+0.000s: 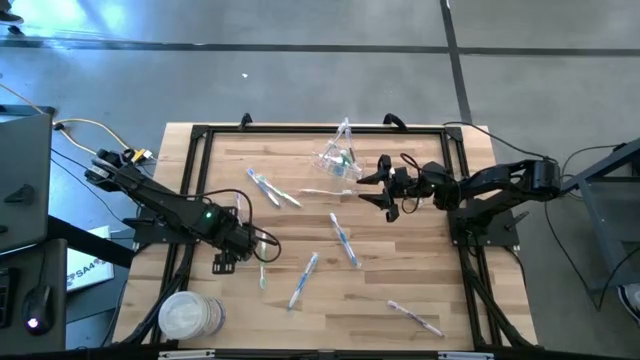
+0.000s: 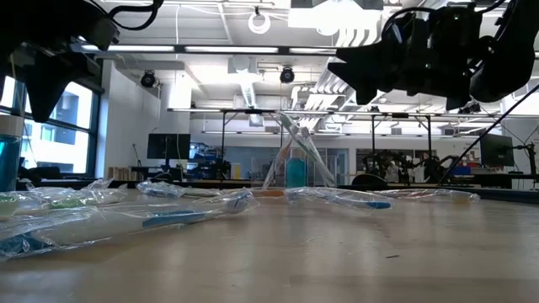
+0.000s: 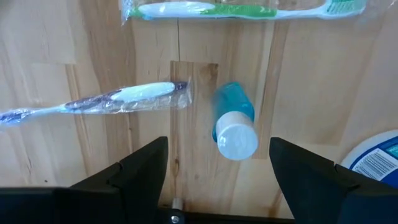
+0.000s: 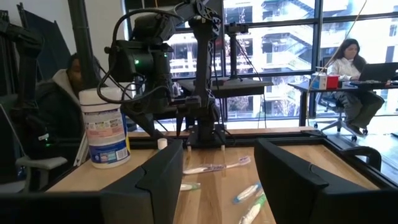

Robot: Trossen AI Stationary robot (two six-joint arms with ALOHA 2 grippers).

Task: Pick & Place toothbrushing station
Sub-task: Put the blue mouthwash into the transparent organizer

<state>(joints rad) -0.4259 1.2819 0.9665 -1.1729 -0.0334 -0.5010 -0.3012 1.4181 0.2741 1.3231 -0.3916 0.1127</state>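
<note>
**Wood, Plastic and Crinkled Film**

The worktop point(image 1: 400, 270) was pale planked wood, matt, framed in black metal. The toothbrushes point(image 1: 343, 240) lay in glossy crinkled clear wrap. The small tube point(image 3: 234, 119) was smooth translucent blue plastic with a white cap. The cup point(image 1: 338, 158) looked clear plastic.

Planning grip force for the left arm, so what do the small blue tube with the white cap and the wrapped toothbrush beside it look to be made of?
The tube looks like translucent blue plastic with a matte white plastic cap; it lies ahead of the open left gripper. The toothbrush seems to be white and purple plastic, sealed in thin clear film that shows glints and wrinkles. The table is light wood with visible grain.
</note>
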